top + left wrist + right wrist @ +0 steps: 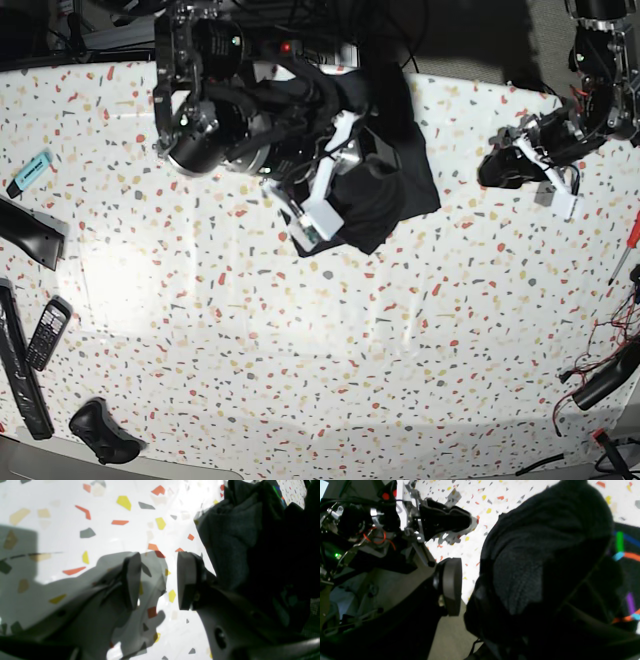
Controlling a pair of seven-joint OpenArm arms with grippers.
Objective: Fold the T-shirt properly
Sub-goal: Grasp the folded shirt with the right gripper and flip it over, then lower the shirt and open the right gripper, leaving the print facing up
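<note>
Left gripper (pixel 157 580): jaws apart, nothing between them, only speckled tabletop (pixel 62 530). T-shirt (pixel 237 542) bunched just beside its right finger. Right gripper (pixel 312 222): jaws spread; T-shirt heaped against its far side, grip unclear.

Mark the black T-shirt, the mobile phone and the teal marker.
Black cloth T-shirt (pixel 395 190): base view, bunched body.
Dark keypad mobile phone (pixel 46 333): base view, keypad.
Teal marker pen (pixel 30 172): base view, barrel middle.

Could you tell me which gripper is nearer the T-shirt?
The right gripper sits against the bunched T-shirt, fingers open. The left gripper hangs off to the side, clear of it.
</note>
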